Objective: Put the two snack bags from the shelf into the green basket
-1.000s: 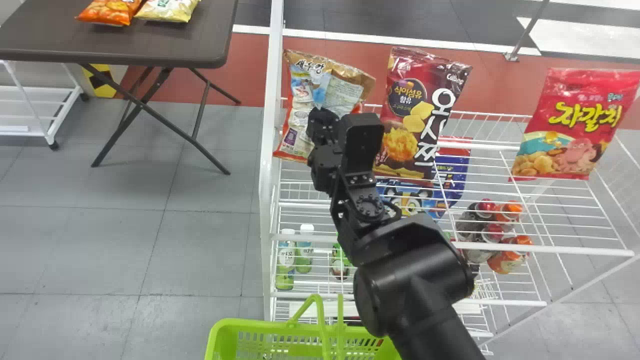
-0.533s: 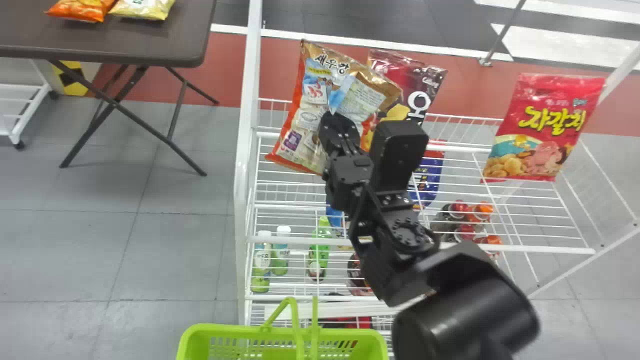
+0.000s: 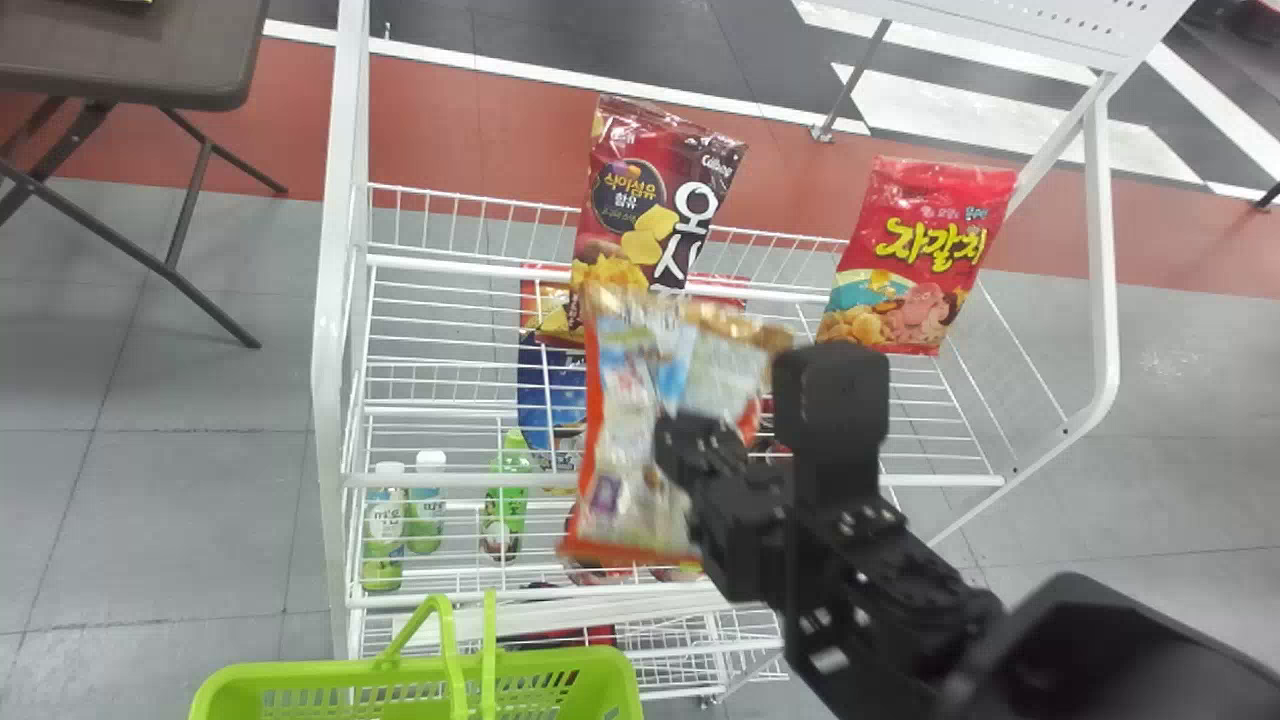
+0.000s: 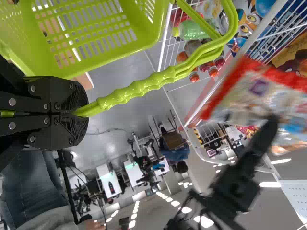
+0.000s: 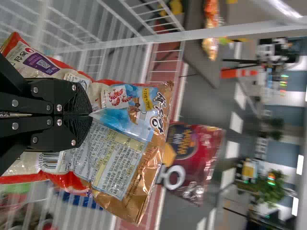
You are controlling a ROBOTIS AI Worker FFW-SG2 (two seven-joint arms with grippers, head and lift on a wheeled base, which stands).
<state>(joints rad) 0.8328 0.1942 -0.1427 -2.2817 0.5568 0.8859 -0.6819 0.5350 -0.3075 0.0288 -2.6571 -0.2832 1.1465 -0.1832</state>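
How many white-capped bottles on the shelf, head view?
2. One bottle stands nearest the left white post; the other bottle is just right of it, left of the green-capped bottle. Others may be hidden behind the held snack bag.

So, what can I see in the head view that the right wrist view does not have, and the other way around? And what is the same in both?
Head view: the green basket and, farther right on the shelf, the bright red bag.

Right wrist view: a leafy plant in the room and an orange bag on the table.

Both: the right gripper with its snack bag, the dark red bag, the table and the white wire shelf.
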